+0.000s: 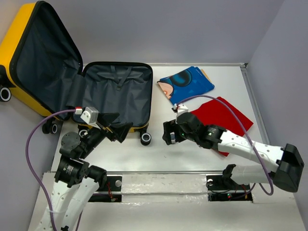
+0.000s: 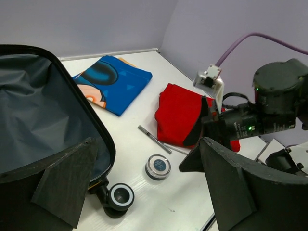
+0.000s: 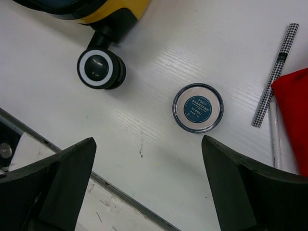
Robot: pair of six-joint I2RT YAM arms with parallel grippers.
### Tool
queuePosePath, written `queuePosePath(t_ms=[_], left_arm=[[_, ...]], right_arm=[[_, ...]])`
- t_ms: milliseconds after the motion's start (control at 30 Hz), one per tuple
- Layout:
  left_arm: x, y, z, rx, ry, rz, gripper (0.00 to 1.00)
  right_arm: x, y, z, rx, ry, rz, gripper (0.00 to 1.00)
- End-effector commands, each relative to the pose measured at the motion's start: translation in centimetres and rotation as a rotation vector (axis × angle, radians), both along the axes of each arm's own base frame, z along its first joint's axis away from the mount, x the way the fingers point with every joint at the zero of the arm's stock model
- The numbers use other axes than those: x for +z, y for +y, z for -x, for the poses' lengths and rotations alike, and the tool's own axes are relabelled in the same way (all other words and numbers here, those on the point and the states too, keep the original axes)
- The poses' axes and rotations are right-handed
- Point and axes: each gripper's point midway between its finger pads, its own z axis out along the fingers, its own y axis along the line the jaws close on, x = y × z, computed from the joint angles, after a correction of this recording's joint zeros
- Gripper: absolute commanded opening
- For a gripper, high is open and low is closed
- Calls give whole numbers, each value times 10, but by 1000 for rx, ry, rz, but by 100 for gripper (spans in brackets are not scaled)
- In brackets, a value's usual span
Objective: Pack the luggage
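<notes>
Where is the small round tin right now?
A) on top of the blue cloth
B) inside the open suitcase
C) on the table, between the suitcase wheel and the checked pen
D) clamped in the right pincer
C: the round tin lies on the table, between the caster wheel of the luggage and the checked pen, with the right pincer open and clear of it.

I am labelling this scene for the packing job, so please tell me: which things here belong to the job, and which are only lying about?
Job: open luggage, blue printed cloth, red cloth, round tin, checked pen, likely all to pack.
Only there: purple cable, white table.
</notes>
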Motion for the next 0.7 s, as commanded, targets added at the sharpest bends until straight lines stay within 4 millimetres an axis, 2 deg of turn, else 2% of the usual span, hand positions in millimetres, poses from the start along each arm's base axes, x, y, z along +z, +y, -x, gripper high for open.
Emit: queuePosePath(t_ms=[0,100,233,367,500,667], left_arm=[[10,2,2,7,-42,26,99],[11,2,3,8,-45,30,99],[10,3,2,12,-39,30,99],[9,2,2,7,-35,29,99],[9,1,3,1,-35,29,99],[11,1,4,1,-42,29,99]], right_arm=[[-14,2,-11,-65,-25,116,97],[-35,8,-14,-67,-2,185,97],[-48,-2,-24,-147,-17,249,97],[-64,-7,-24,-172,3,292,94],[-90,-14,-30,-215,52,350,93],[-100,-5,-42,-193,62,303,92]])
